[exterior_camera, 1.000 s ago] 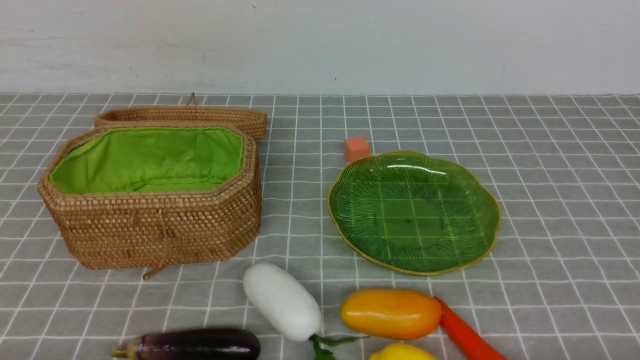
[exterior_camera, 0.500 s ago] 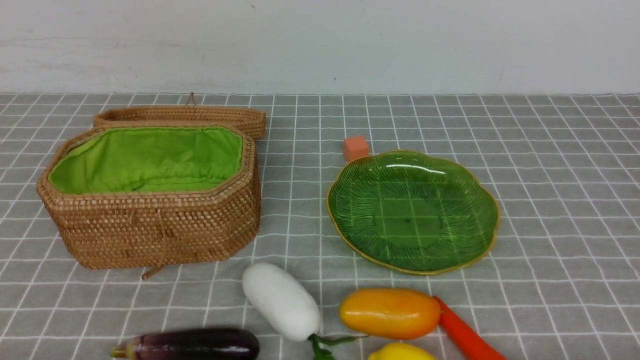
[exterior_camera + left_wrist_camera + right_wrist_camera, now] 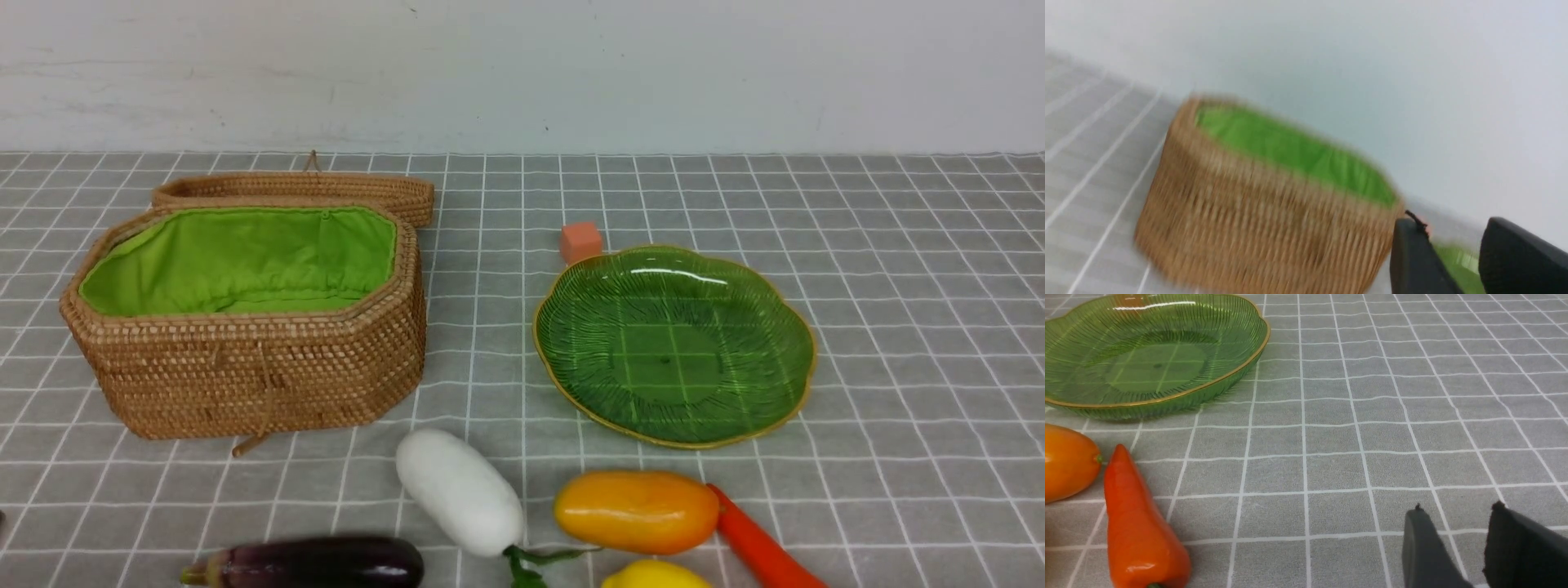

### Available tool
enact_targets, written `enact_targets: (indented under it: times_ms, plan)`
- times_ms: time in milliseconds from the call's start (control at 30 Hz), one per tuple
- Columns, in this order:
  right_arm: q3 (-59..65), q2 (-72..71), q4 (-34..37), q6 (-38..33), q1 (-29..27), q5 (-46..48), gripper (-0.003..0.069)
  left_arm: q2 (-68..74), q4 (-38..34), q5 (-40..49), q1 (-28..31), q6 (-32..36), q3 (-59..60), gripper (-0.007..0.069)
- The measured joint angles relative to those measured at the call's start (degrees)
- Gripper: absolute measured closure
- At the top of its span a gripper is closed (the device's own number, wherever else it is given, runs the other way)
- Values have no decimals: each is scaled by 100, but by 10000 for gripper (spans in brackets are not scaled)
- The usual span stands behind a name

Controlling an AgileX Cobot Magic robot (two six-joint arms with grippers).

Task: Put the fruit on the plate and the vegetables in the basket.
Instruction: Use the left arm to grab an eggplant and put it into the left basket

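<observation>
R claw [image 3: 1457, 509]: carrot [image 3: 1137, 522] well apart | L claw [image 3: 1450, 223]: basket [image 3: 1257, 228] nr, blurred

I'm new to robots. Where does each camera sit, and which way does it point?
Front view: between the arms, facing forward over the basket and plate to the wall; hardly any robot shows.
Left wrist view: on the left arm, facing the basket's side, blurred; left gripper open at the edge.
Right wrist view: on the right arm, low, facing the plate, carrot and mango; right gripper open.
Shared: front and right wrist views both show plate, mango, carrot.
</observation>
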Motion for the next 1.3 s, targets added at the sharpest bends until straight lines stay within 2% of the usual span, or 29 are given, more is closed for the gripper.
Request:
enact_targets:
  times_ms: [67,233,333,433,467,500,600,967,1033,1133,1200,1233,1300]
  plan:
    - [0,0,0,0,0,0,418,0,-38,-48,0,-25,-237,386]
    - [0,0,0,0,0,0,418,192,159,848,0,-19,-1767,386]
    - [0,0,0,0,0,0,418,729,470,1536,0,120,-2753,386]
    - [0,0,0,0,0,0,418,1582,815,2706,0,318,-3469,386]
    - [0,0,0,0,0,0,418,1582,815,2706,0,328,-3469,386]
    - [0,0,0,0,0,0,418,2054,960,3347,-37,394,-3600,386]
    - [0,0,0,0,0,0,418,2576,1102,3880,-152,445,-3594,386]
    - [0,0,0,0,0,-2,418,4643,1413,4010,-1033,482,-3395,375]
    - [0,0,0,0,0,-2,418,5081,1456,4088,-1250,744,-3486,347]
    - [0,0,0,0,0,-2,418,5556,1576,4239,-1646,1565,-3566,279]
    - [0,0,0,0,0,-2,418,5905,1732,4364,-2036,2354,-3581,207]
    - [0,0,0,0,0,-2,418,5937,1757,4383,-2070,2509,-3585,191]
    - [0,0,0,0,0,-2,418,6334,1922,4366,-2426,3277,-3596,104]
